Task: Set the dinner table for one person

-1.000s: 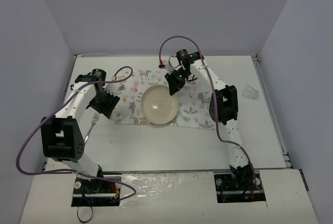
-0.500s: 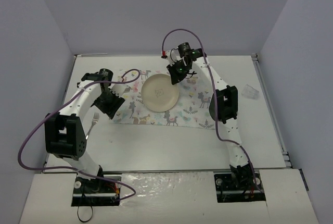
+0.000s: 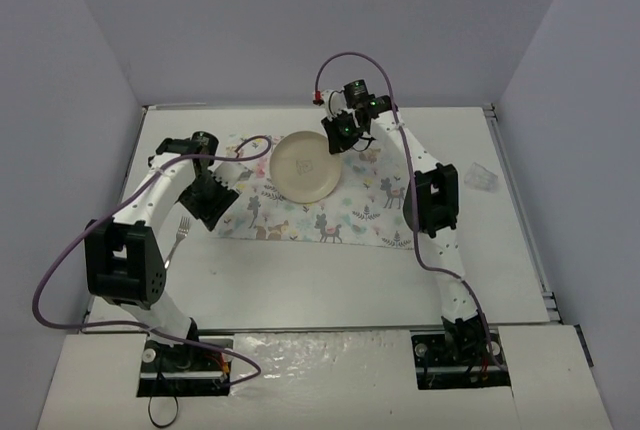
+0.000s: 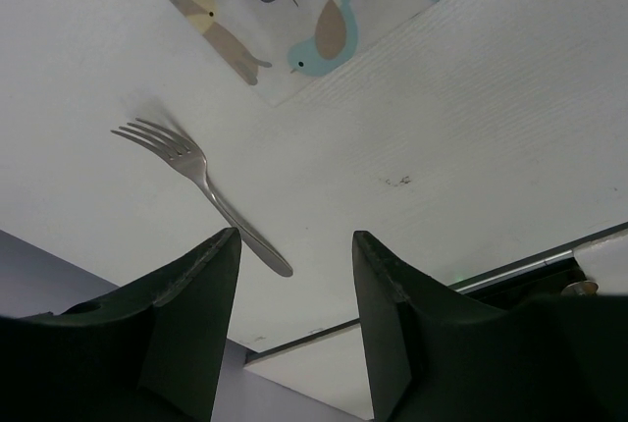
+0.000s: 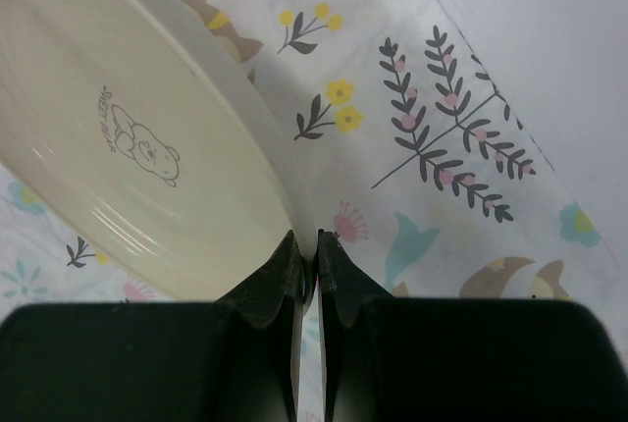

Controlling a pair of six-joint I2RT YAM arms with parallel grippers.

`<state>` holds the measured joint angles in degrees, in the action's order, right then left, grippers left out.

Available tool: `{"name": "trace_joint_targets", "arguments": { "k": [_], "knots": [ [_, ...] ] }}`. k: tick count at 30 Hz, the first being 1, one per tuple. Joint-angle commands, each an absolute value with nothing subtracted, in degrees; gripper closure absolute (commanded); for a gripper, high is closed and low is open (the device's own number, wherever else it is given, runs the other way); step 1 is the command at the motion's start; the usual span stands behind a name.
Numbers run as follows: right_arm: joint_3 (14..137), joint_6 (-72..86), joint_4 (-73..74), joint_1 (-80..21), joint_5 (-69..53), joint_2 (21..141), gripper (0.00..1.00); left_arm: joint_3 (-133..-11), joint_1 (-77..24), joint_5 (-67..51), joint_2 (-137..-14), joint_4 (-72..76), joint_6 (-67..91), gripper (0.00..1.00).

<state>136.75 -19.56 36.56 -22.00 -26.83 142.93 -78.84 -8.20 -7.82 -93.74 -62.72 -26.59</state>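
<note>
right pincer (image 5: 306, 237) clenched on plate (image 5: 147, 147) rim, apparently to carry it over placemat (image 5: 422, 137) | left pincer (image 4: 294, 240) released, empty, above fork (image 4: 211, 191) that lay left of placemat on worktop (image 4: 471, 118)

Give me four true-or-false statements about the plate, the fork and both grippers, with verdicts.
1. The right gripper is shut on the plate's rim. True.
2. The fork lies on the placemat. False: it lies on the bare dinner table, left of the placemat.
3. The left gripper holds the fork. False: it is open and empty, above the fork.
4. The plate bears a small drawing. True.
</note>
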Motion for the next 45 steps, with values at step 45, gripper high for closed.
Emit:
{"name": "trace_joint_targets", "arguments": {
  "k": [45],
  "knots": [
    [119.96,-15.64,33.48,-19.99,-30.23,126.84,1.00,-84.47,-9.30,-7.03,-96.78,-61.88,-26.98,0.54]
  ]
}}
